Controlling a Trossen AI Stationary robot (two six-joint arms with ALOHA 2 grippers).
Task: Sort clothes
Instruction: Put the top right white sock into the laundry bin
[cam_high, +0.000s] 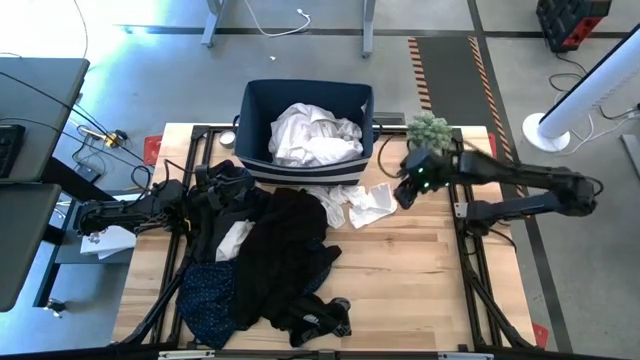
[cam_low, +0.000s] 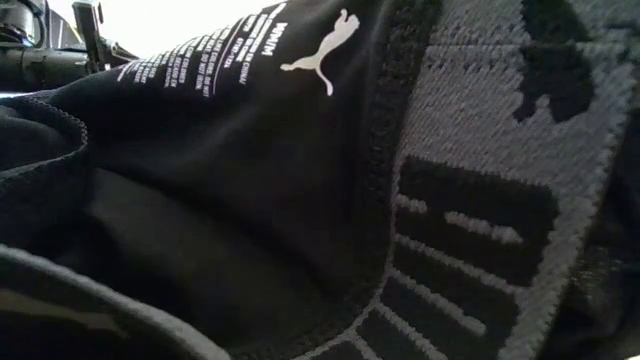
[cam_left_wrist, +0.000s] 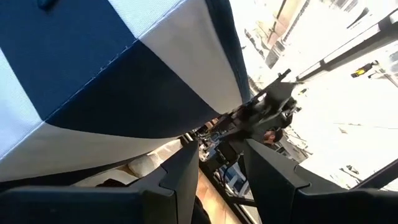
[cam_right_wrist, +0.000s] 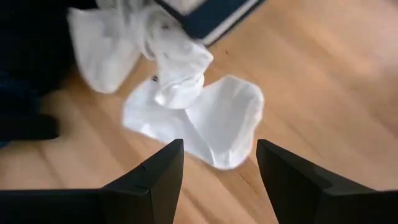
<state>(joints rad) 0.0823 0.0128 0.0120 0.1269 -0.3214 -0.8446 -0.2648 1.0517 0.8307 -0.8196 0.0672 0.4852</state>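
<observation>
A heap of black clothes (cam_high: 285, 250) lies in the middle of the table, and a dark navy speckled garment (cam_high: 208, 292) lies at its near left. A small white garment (cam_high: 366, 205) lies flat on the wood by the navy bin's (cam_high: 255, 110) near right corner; it also shows in the right wrist view (cam_right_wrist: 205, 121). Several white clothes (cam_high: 315, 135) lie in the bin. My right gripper (cam_right_wrist: 221, 165) is open just above and beside the white garment (cam_high: 408, 190). My left gripper (cam_left_wrist: 221, 171) is open and empty by the bin's near left corner (cam_high: 232, 183).
The bin with its white stripe (cam_left_wrist: 93, 87) fills the upper left of the left wrist view. A black garment with a white logo and a grey waistband (cam_low: 300, 180) blocks the low view. A small green plant (cam_high: 430, 130) stands at the far right. Bare wood (cam_high: 400, 280) lies at the near right.
</observation>
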